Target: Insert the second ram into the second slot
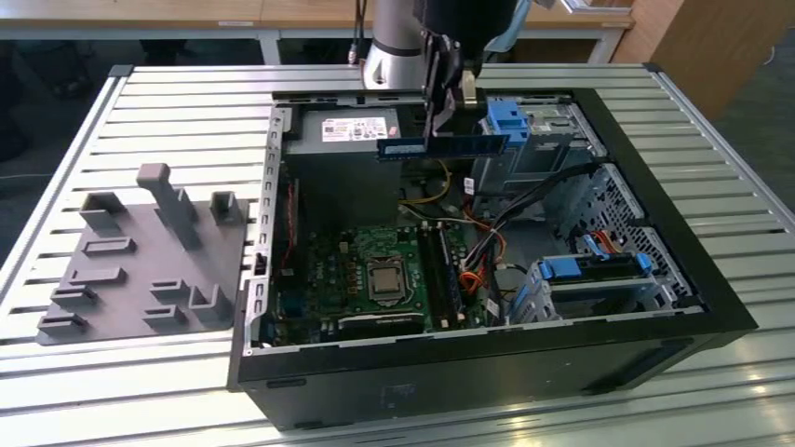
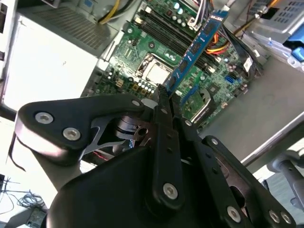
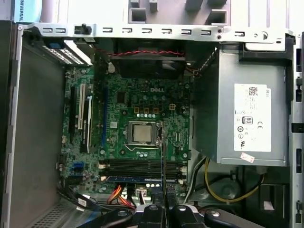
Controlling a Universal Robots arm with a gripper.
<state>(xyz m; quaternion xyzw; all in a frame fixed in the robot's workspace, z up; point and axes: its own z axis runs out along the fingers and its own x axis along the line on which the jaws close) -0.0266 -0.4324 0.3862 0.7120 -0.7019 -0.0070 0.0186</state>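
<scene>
We should lower the second ram (image 1: 442,146) level, with its long edge in line with a free memory slot (image 3: 142,166) beside the blue stick (image 3: 137,179) that seems already seated. We should press evenly only when the notch matches. The end effector (image 1: 444,130) is closed narrowly on the second ram's upper edge. It holds the stick level and high above the motherboard (image 1: 372,270), inside the open computer case (image 1: 695,279).

Blue second ram (image 1: 481,144) hangs aloft, seemingly level.
</scene>
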